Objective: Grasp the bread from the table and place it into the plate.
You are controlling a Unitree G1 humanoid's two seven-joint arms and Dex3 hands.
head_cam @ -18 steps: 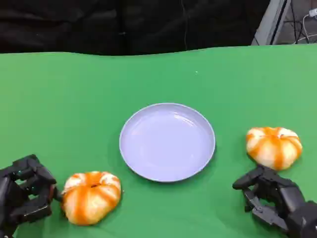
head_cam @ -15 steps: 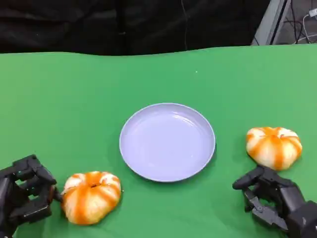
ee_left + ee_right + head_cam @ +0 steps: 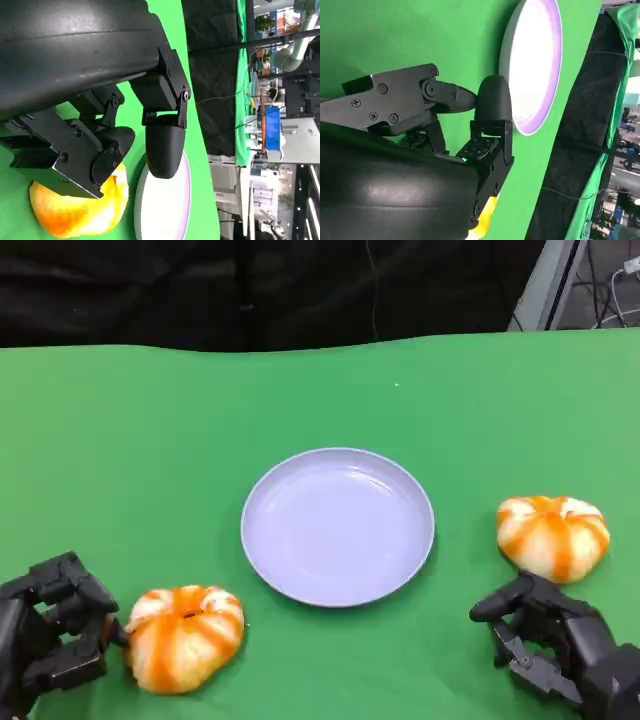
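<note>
I am approaching the near bun [image 3: 183, 638] with my left hand [image 3: 52, 635], fingers nearly closed, holding nothing. Next: opening my fingers, closing around it, then lifting toward the plate [image 3: 262, 550].

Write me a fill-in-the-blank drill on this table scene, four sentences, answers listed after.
1. The plate holds ____ pieces of bread.
2. The tablecloth under everything is ____ in colour.
3. The left bread lies right beside the robot's ____ hand.
4. The right bread sits on the table just beyond the robot's ____ hand.

Missing words: no; green; left; right
</note>
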